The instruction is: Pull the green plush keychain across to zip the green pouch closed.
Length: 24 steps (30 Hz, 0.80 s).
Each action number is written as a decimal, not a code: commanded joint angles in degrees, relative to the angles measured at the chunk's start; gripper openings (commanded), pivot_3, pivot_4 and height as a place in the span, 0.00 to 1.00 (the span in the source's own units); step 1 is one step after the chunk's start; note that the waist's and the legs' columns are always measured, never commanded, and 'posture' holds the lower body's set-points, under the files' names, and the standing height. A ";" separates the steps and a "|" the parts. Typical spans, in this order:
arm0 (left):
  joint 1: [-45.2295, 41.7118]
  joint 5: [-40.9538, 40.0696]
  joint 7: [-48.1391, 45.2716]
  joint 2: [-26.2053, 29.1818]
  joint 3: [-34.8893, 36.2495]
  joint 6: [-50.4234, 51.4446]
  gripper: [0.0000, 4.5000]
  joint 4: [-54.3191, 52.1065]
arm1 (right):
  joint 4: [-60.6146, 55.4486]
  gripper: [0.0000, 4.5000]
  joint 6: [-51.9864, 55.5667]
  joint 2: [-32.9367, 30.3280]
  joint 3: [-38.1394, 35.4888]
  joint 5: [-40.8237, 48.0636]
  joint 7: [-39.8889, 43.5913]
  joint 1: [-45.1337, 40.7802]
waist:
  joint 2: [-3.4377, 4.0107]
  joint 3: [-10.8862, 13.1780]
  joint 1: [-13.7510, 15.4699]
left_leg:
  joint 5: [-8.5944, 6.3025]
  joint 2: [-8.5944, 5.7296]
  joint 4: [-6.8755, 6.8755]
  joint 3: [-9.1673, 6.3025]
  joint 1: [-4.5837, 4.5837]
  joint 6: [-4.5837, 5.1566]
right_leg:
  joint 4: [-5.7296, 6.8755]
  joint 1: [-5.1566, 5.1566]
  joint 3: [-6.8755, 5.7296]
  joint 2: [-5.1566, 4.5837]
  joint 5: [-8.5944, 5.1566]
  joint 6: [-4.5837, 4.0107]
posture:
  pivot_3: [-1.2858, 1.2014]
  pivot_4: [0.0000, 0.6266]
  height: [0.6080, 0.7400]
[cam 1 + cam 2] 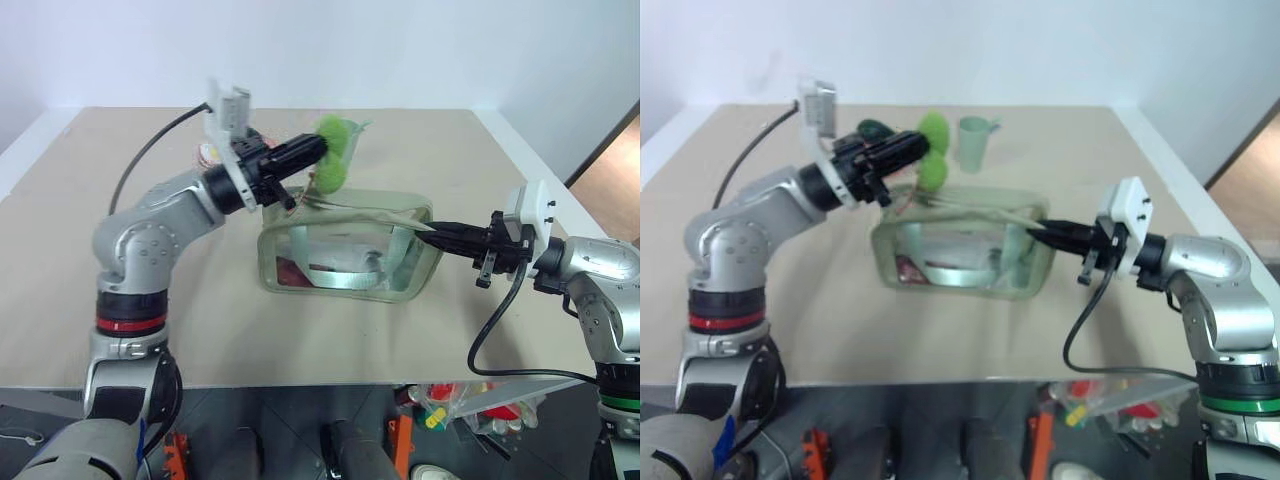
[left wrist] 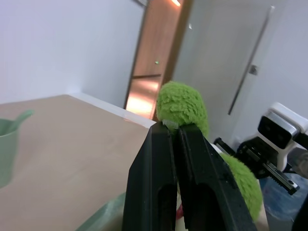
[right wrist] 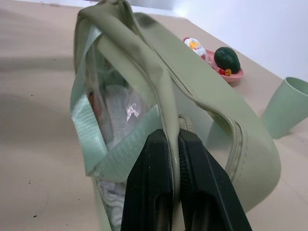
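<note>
Gripping the fuzzy lime-green plush keychain (image 1: 333, 152), my left tool (image 1: 318, 150) holds it clamped above the far left corner of the boxy sage-green fabric pouch with clear sides (image 1: 345, 250) on the beige counter (image 1: 500, 190). My right tool (image 3: 174, 139) pinches the pouch's opposite end. I judge both grasps made, the pull across largely still ahead.

A pale green cup (image 1: 976, 142) stands near a pink dish (image 3: 226, 73) holding perhaps an avocado (image 3: 226, 58).
</note>
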 commanded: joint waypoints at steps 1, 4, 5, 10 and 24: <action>-1.77 0.47 -1.28 -1.84 -1.09 -1.71 0.01 -0.84 | -1.29 0.00 -0.89 -0.67 -1.18 0.10 -0.01 -0.14 | 0.00 0.00 0.01 | 0.00 0.00 0.00 0.00 0.00 0.00 | 0.00 -0.01 0.00 0.00 0.00 0.00 | 0.52 0.24 1.00; -1.88 1.57 -1.18 -3.96 -2.37 -1.95 0.01 -0.74 | -1.79 0.00 -0.91 -0.74 -1.37 0.12 -0.22 0.44 | 0.00 0.00 0.03 | 0.00 0.00 0.01 0.00 -0.01 0.00 | 0.00 -0.01 0.00 0.00 0.00 0.00 | 0.52 0.24 1.00; -1.81 2.21 -1.04 -4.68 -2.83 -2.23 0.01 -0.56 | -1.94 0.00 -0.88 -0.74 -1.38 0.12 -0.35 0.52 | 0.00 0.00 0.04 | 0.00 -0.01 0.01 0.00 -0.01 0.00 | 0.00 -0.01 0.01 -0.01 0.00 0.00 | 0.52 0.24 1.00; -0.52 6.95 -1.35 -4.25 -5.62 -2.60 0.01 -0.52 | -2.11 0.00 -0.97 -0.89 -1.55 0.08 -0.54 0.83 | 0.00 0.00 0.02 | 0.00 -0.04 0.03 0.01 -0.02 0.00 | 0.00 0.00 0.03 -0.01 0.00 0.00 | 0.52 0.24 1.00; 0.52 10.93 -9.92 8.27 -5.26 -0.89 0.82 -2.25 | -0.98 0.00 -1.98 -0.10 -0.08 -0.44 -0.37 -0.30 | 0.01 0.01 -0.02 | 0.00 -0.02 0.00 -0.02 -0.01 0.00 | -0.01 -0.01 0.00 -0.01 -0.02 -0.01 | 0.52 0.24 1.00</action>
